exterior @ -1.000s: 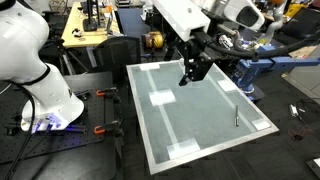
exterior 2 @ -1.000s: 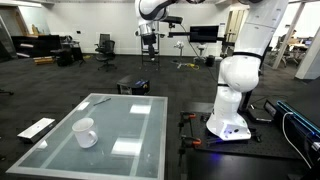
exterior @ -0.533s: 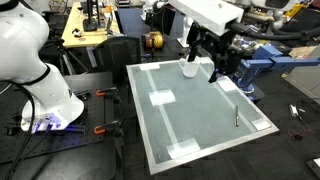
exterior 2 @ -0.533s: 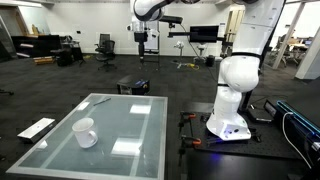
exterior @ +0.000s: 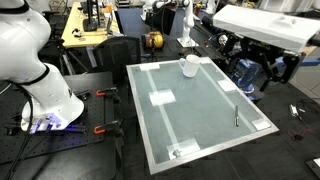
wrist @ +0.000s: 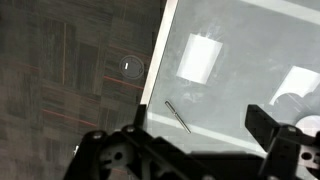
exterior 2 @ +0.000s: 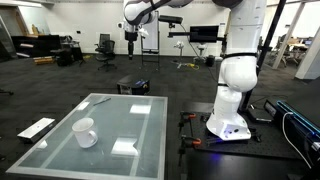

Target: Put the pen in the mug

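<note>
The white mug (exterior: pixel 189 67) stands near the far edge of the glass tabletop (exterior: pixel 200 115). The thin dark pen (exterior: pixel 236 117) lies flat near the table's right edge. In an exterior view the mug (exterior 2: pixel 85 132) sits front left and the pen (exterior 2: pixel 100 100) lies at the far edge. My gripper (exterior: pixel 268 66) hangs high beyond the table's right side, also seen raised well above the table (exterior 2: pixel 131 40). In the wrist view the gripper (wrist: pixel 205 140) is open and empty. The pen (wrist: pixel 178 116) lies far below between the fingers. The mug (wrist: pixel 292 100) peeks out at the right.
White light reflections show on the glass. The robot's white base (exterior: pixel 40 95) stands beside the table, also in an exterior view (exterior 2: pixel 232 105). A yellow cable reel (exterior: pixel 245 72) and cluttered benches (exterior: pixel 95 25) lie behind. A black box (exterior 2: pixel 134 86) sits on the floor.
The arm has swung from above the mug end of the table out past the table's side, on the pen's side, staying high. Pen and mug have not moved.
</note>
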Action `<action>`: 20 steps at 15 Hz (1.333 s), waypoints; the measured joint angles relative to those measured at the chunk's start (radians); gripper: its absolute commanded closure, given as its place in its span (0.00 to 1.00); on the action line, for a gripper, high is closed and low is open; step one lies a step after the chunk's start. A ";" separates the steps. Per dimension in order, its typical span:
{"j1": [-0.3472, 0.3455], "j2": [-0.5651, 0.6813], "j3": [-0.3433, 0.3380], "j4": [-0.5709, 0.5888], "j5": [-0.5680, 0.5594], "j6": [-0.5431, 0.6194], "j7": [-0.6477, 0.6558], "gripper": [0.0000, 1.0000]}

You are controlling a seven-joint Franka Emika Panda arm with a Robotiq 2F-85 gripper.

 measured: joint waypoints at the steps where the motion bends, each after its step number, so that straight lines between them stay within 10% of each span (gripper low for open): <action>1: -0.009 0.026 0.009 0.021 0.018 0.015 -0.028 0.00; 20: -0.080 0.322 0.145 0.265 0.085 0.039 -0.113 0.00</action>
